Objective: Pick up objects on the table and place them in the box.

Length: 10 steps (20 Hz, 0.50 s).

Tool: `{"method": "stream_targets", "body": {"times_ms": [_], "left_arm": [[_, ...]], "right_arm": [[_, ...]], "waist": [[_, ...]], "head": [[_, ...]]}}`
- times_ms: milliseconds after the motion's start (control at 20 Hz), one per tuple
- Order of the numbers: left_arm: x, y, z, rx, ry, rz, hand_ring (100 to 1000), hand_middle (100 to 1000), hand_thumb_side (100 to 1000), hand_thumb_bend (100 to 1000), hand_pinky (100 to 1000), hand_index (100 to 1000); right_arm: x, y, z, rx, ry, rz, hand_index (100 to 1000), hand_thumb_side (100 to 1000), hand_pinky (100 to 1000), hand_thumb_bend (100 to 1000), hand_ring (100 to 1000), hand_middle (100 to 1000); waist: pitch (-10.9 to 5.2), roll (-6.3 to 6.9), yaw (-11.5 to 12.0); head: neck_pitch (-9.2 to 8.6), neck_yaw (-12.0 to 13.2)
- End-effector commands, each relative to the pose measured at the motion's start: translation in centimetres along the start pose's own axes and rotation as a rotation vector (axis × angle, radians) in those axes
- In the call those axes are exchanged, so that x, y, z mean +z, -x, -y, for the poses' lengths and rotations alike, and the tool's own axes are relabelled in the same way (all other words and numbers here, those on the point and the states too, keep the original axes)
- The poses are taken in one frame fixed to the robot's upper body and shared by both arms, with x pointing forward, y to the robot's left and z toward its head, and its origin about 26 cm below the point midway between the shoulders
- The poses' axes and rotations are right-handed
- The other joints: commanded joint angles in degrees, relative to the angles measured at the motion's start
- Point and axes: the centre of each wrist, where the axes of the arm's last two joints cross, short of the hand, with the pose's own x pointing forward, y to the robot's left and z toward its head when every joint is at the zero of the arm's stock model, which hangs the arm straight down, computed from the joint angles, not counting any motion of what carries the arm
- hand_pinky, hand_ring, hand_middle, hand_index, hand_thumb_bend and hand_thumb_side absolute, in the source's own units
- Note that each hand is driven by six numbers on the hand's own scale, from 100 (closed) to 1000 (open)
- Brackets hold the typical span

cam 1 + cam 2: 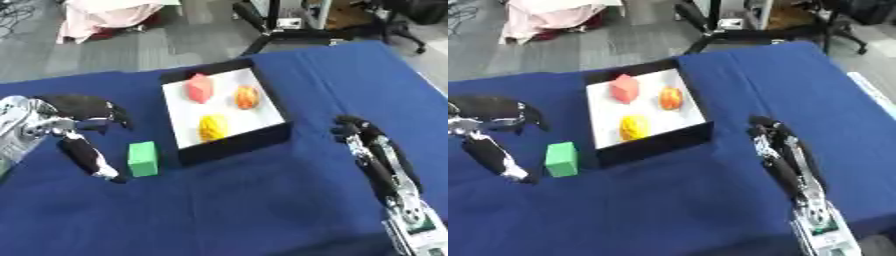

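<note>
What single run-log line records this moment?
left hand: open beside green block | right hand: idle, open | black box with white floor: pink, orange, yellow items inside

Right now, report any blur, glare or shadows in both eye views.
Left eye view: soft overall, the green block edges smeared, no glare on the black box's white floor. Right eye view: equally soft; the left hand casts only a faint shadow on the blue cloth.

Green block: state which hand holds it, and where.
Neither. The green block stands free on the cloth; the left hand is open beside it, the right hand empty.
</note>
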Motion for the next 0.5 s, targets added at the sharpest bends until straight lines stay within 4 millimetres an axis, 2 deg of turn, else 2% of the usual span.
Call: {"method": "stream_targets", "body": {"times_ms": [50,500], "left_arm": [[-0.2,0.5,0.1,-0.017,-0.021,-0.049,606,784,613,655,622,879],[-2.1,0.8,1.4,-0.019,-0.08,-0.119,587,770,580,629,605,866]], "right_arm": [[-0.5,-0.6,0.2,0.007,-0.005,0.026,803,667,802,100,775,765],[-0.5,-0.6,0.1,0.003,-0.005,0.027,803,667,802,100,774,764]], "waist": [[-1.1,0.12,-0.1],[-1.07,-0.11,-0.2]], "head": [[-0.11,-0.1],[-0.11,-0.2]]}}
